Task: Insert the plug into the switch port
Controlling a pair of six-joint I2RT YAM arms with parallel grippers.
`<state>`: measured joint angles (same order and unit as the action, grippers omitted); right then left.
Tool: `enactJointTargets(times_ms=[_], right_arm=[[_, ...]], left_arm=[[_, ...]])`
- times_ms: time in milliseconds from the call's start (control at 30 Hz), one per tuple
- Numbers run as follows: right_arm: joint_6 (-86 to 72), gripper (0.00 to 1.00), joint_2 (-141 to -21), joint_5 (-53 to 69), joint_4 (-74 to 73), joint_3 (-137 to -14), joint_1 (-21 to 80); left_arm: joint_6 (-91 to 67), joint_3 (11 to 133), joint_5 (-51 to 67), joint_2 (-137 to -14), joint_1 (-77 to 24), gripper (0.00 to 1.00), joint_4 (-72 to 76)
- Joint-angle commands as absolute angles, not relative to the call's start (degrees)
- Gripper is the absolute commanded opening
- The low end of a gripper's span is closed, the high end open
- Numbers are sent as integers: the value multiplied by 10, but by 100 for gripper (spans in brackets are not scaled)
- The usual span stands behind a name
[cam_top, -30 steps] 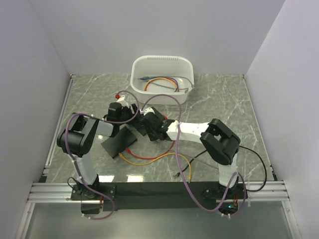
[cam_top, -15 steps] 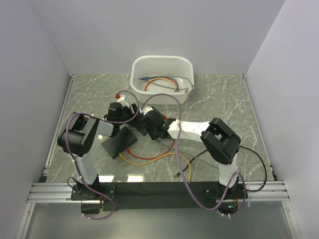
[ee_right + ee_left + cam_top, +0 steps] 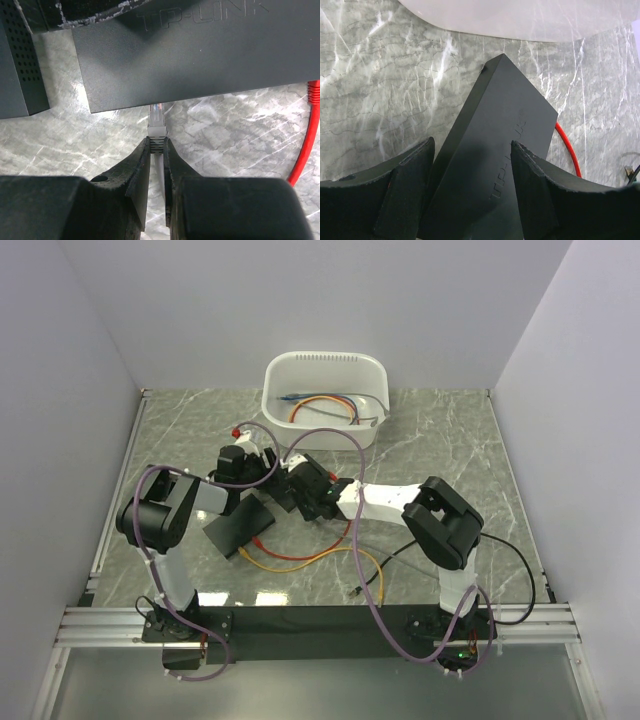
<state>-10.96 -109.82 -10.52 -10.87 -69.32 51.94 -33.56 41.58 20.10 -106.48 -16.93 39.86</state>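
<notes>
Plug (image 3: 157, 119): located near the middle of the table (image 3: 235, 125), pinched by its rear boot between the fingertips of the right gripper (image 3: 156, 145); its clear nose points at the near edge of the switch (image 3: 200, 50) and just meets it. Whether the nose has entered a port cannot be told, since the port face is hidden beneath that edge. The right gripper's jaws are clamped together on the plug; the pale cable runs back between them.

Procedure, as judged: hold the plug axis square to the switch edge; correct any sideways offset before pushing; advance in a straight line with no twist at the wrist. The grip is on the boot only, so a hard push may let the plug slide back through the fingers; press gently until the latch seats. The red cable (image 3: 306, 135) lies off to one side, apart from the path.

Pose: the left gripper (image 3: 471, 150) straddles the switch body, one finger on each side but not yet bearing on it or serving as a brace against the push. The left arm (image 3: 190, 502) and right arm (image 3: 385, 502) both fold inward; their wrists meet near the table centre, in front of the white tub (image 3: 325, 390).
</notes>
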Motion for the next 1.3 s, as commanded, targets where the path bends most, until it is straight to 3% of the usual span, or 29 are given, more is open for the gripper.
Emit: enactJointTargets(times_ms=[0,1267], right_arm=[[-105,0,-1082,-112,-47,-698,513],[-120,0,-1079,-85,43,-645,484]], left_arm=[[-329,410,223,-1084,-172,68,374],[-328,356,210,-1050,-197,67,389]])
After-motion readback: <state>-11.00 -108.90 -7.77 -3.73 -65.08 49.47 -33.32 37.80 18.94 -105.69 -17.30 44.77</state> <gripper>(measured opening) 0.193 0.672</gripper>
